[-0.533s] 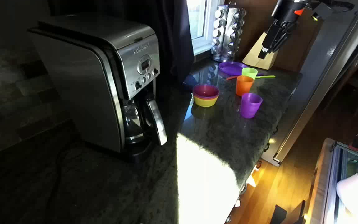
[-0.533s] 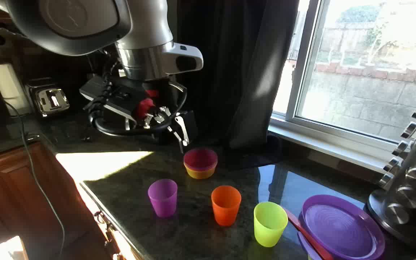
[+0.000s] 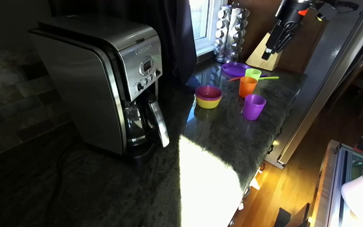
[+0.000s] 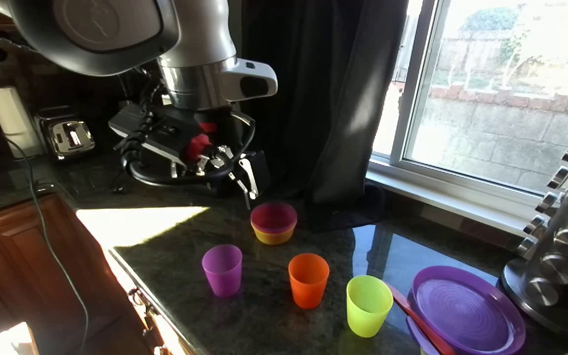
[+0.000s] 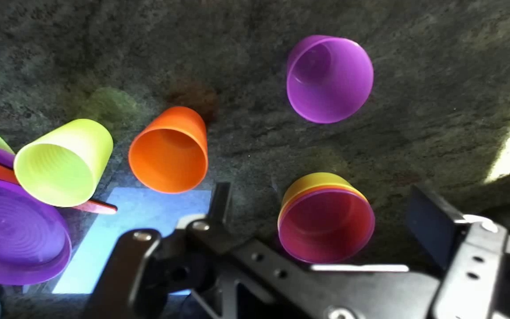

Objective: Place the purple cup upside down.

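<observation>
Currently, the gripper (image 5: 323, 199) hangs above the bench (image 5: 237, 44), its two fingers spread wide apart. In the wrist view a stack of nested bowls (image 5: 326, 221) shows in the gap between them, lower down, on the bench: yellow at the bottom, an orange-red layer next, magenta innermost.

Purple cup (image 4: 223, 271): upright on the bench, mouth up; inside wall and base visible in the wrist view. It stands well apart from the gripper, with the bowls and the orange cup (image 4: 308, 281) both near but not touching.

Orange cup is the middle of a loose row of three; at the end, a yellow-green cup (image 4: 369, 305). Both mouth up. A red utensil (image 4: 424, 324) lies just beside the yellow-green cup; whether the two touch, cannot tell. Near it, a purple plate (image 4: 466, 310), then a spice rack (image 4: 567, 256).

Same bench, in an exterior view: coffee maker (image 3: 143, 64) and wooden knife block (image 3: 258, 60), the latter partly behind the gripper. Sunlit patch (image 3: 206, 189) on the bench in both exterior views.
</observation>
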Robot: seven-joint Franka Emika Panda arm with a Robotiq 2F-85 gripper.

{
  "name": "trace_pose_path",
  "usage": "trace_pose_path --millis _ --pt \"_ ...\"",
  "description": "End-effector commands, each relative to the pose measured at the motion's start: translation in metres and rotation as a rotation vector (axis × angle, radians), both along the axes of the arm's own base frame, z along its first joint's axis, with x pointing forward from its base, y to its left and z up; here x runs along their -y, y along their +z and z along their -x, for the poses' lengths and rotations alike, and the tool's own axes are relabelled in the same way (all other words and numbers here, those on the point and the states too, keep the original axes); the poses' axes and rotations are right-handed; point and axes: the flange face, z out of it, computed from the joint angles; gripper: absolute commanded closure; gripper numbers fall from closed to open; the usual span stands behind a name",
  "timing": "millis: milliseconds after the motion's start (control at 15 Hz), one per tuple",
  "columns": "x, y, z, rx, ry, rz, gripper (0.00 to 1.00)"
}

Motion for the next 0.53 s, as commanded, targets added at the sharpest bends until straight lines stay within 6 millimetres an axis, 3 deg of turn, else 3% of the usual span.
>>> trace_pose_path --millis 0,67,267,467 --pt "0.0 0.001 0.0 -0.001 0.0 0.0 0.0" --pt "0.002 -0.002 -0.004 -0.045 -0.129 -0.03 0.0" --pt "-0.002 -0.012 -0.005 -0.076 -0.244 -0.119 0.0" --pt "0.001 -0.034 -0.007 -0.114 -0.377 -0.177 0.0"
